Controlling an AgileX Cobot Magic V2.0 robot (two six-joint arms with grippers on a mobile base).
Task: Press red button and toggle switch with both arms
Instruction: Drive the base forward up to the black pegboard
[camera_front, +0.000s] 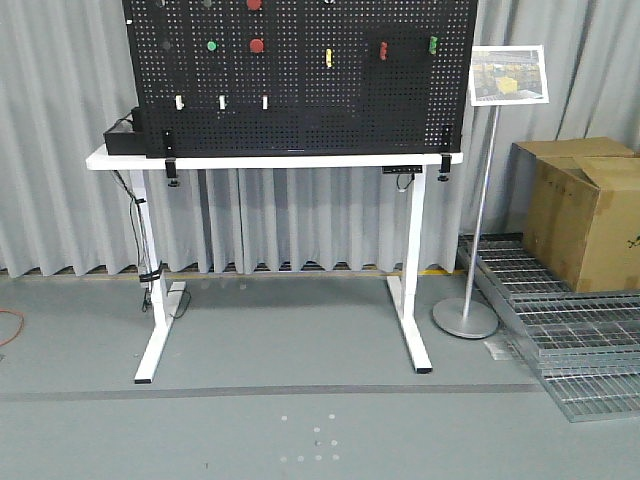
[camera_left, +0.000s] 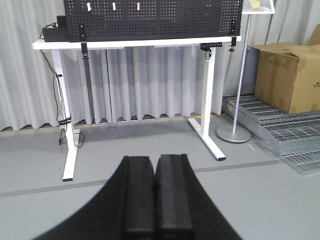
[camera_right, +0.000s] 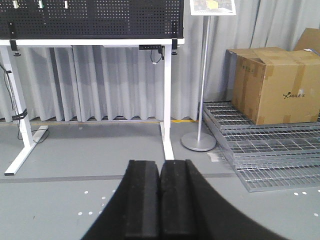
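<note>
The black perforated pegboard (camera_front: 300, 100) fills the upper middle of the front view. It is a flat, matte sheet dotted with a regular grid of holes, and it stands on a smooth white worktop (camera_front: 300, 160) with thin white legs. A brown cardboard box (camera_front: 585, 215), taped at the seams, sits on steel grating at the right edge.

At the bottom centre of its wrist view, the left pincer (camera_left: 157, 200) is clenched, its two blocky matte-black pads pressed flat together with nothing between them. The right pincer (camera_right: 160, 200) is clenched and empty in the same way. Both are low and well away from the board.

The red button (camera_front: 257, 45) is a small domed disc in the upper middle of the board, right of a green button (camera_front: 211, 45). The toggle switch is too small to pick out here.

The approach has not yet begun. I judge it best to close in squarely, raise both arms to board height, keep the pads clenched as blunt pushers, and meet the dome dead centre.
</note>
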